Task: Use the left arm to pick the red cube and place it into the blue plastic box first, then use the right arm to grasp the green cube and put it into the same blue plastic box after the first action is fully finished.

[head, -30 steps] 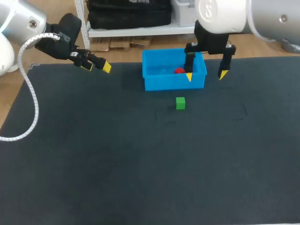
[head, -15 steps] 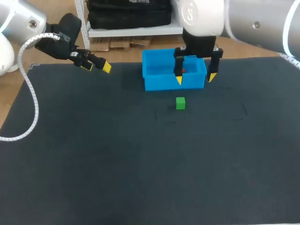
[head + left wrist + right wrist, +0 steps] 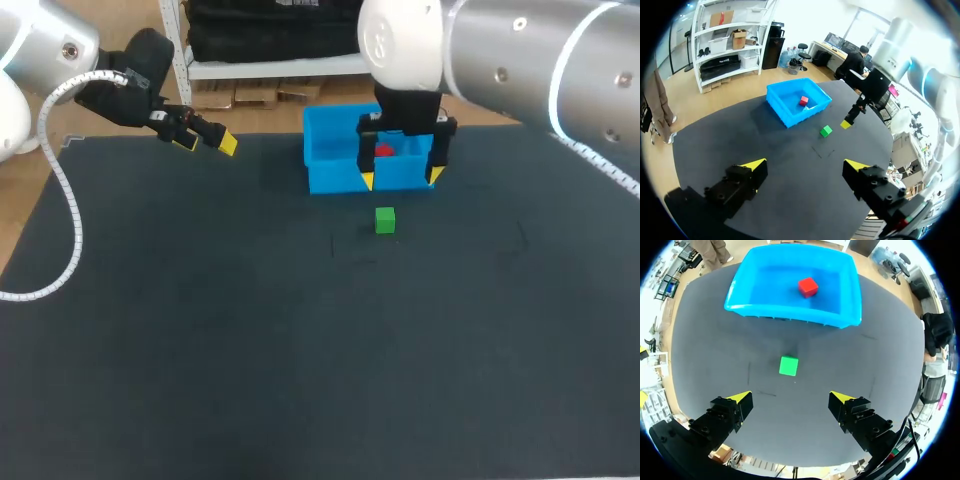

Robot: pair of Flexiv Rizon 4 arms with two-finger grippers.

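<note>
The red cube (image 3: 384,151) (image 3: 808,287) (image 3: 804,100) lies inside the blue plastic box (image 3: 330,170) (image 3: 790,280) (image 3: 785,107) at the table's back middle. The green cube (image 3: 385,220) (image 3: 788,365) (image 3: 826,131) sits on the dark mat just in front of the box. My right gripper (image 3: 400,178) (image 3: 791,399) hangs open above the box's front wall, the green cube a little ahead of its yellow tips. My left gripper (image 3: 207,140) (image 3: 805,165) is open and empty at the back left, far from both cubes.
The dark mat (image 3: 300,350) covers the whole table. My right arm (image 3: 520,60) comes in large from the back right, over the box's right side.
My right gripper has moved left along the box's front and slightly down, from its right end toward its middle. The left arm and both cubes have stayed put.
</note>
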